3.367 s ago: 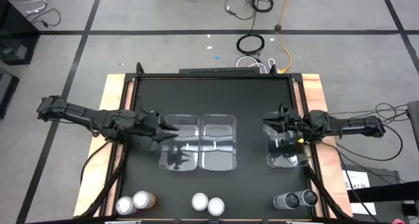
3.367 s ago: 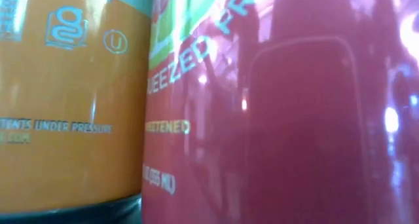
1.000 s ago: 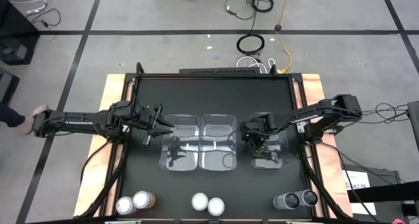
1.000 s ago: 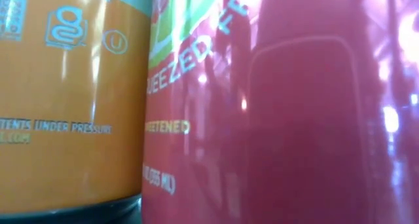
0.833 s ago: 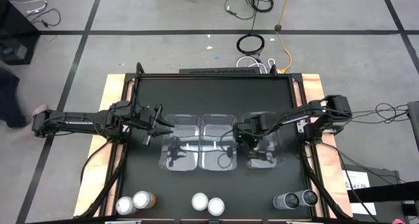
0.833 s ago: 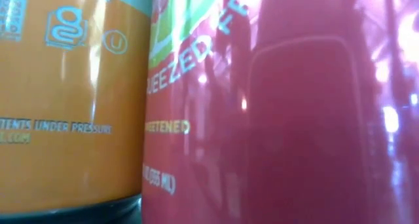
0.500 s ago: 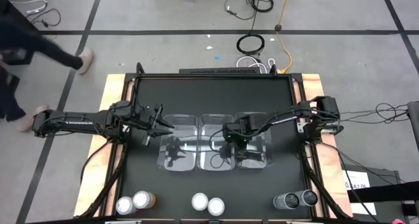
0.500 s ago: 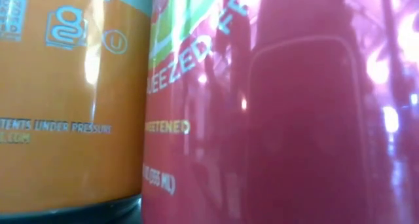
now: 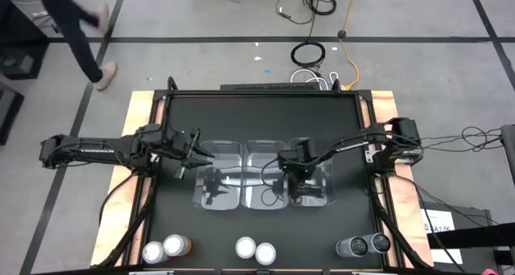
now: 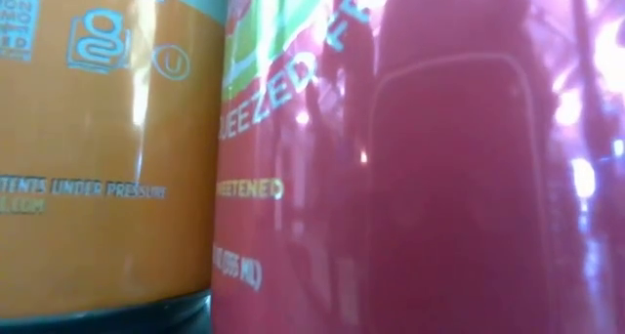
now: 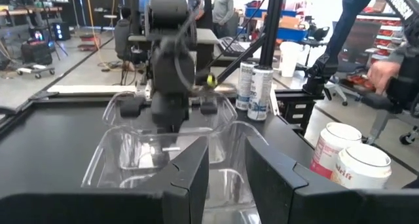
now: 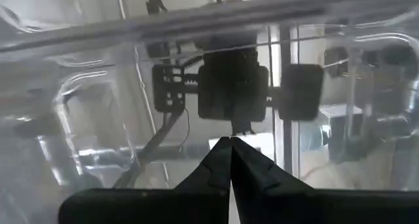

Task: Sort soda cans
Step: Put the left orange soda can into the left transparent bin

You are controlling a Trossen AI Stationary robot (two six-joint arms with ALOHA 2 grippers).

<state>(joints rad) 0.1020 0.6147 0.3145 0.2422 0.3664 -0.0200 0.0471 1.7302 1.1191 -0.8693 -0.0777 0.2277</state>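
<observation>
Six soda cans stand along the tabletop's near edge: orange pair near the left corner, one orange and one red at the middle, dark pair toward the right. Three clear bins sit mid-tabletop. The right claw reaches into the rightmost bin, fingers closed on nothing. The left claw hovers released at the leftmost bin's edge.

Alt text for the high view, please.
From above, the right gripper sits at the right-hand one of three clear bins mid-table, the left gripper at the left-hand one; six soda cans stand in pairs along the near edge, unsorted.
</observation>
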